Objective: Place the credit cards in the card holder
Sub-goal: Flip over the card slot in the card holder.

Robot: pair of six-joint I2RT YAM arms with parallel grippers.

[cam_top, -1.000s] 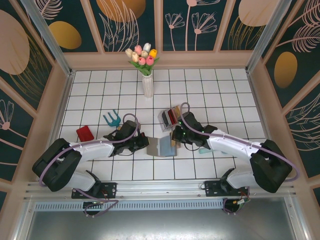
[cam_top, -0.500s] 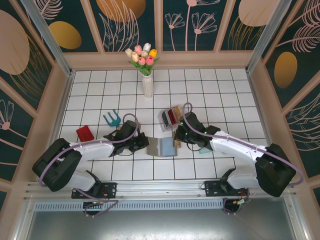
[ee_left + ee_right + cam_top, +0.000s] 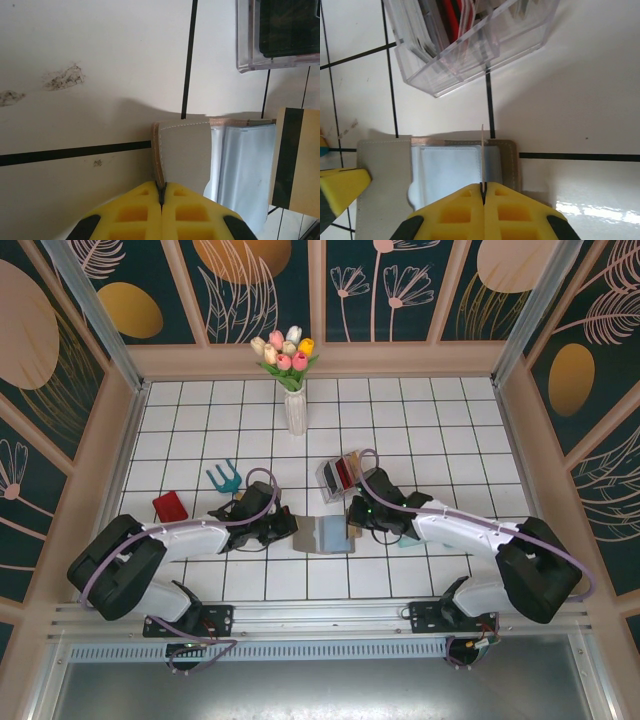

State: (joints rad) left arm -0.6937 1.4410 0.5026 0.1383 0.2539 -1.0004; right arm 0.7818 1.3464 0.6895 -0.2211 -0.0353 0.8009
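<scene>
**A staged robot test cell, dressed to look like a home interior.**
Two white-and-black jointed robot arms, left (image 3: 190,537) and right (image 3: 460,528), are bolted to a ribbed aluminium rail (image 3: 320,616) at the near edge of a white square-tiled tabletop with black grout lines (image 3: 440,420). Tan-framed dark teal wall panels printed with gold and cream leaves (image 3: 400,280) box the surface in on three sides. A white ribbed vase of pastel tulips (image 3: 295,405) stands near the back wall.

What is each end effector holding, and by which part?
Left end effector: card holder, pinched at its grey flap's edge. Right end effector: tan credit card, gripped by one edge.
</scene>
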